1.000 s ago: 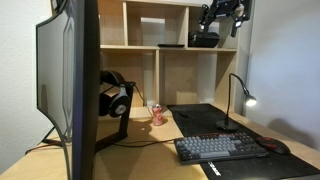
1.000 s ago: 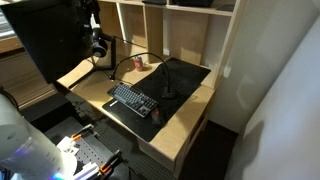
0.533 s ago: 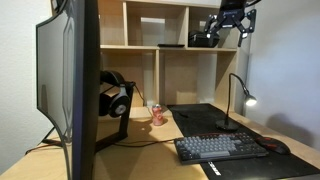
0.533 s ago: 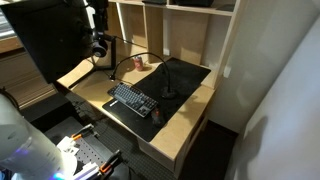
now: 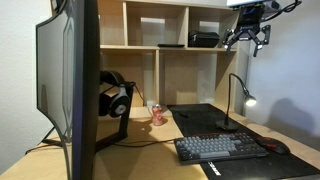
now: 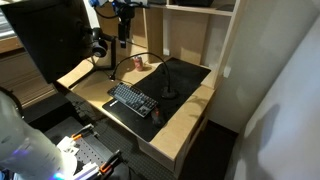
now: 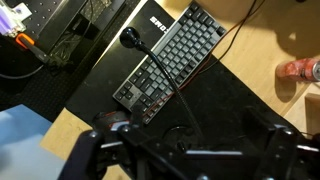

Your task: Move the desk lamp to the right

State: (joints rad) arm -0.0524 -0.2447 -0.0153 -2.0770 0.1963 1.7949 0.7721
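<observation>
Gripper (image 5: 250,40) hangs high above the desk, level with the top shelf, jaws spread wide, nothing held. Desk lamp (image 5: 229,100) stands on the black mat (image 7: 95,85) just behind the keyboard (image 5: 220,147), and the wrist view looks almost straight down on it. Risks, as judged: the stem is thin and springy, so wide jaws closing off-centre could miss it, or bend the neck while the base stays put. A high pull could tip it. The wall (image 5: 290,90) stands near, leaving little room. A dragged base may catch the keyboard edge. Lamp build: slim black curved gooseneck, small flat round base, small lit head, smooth finish.
</observation>
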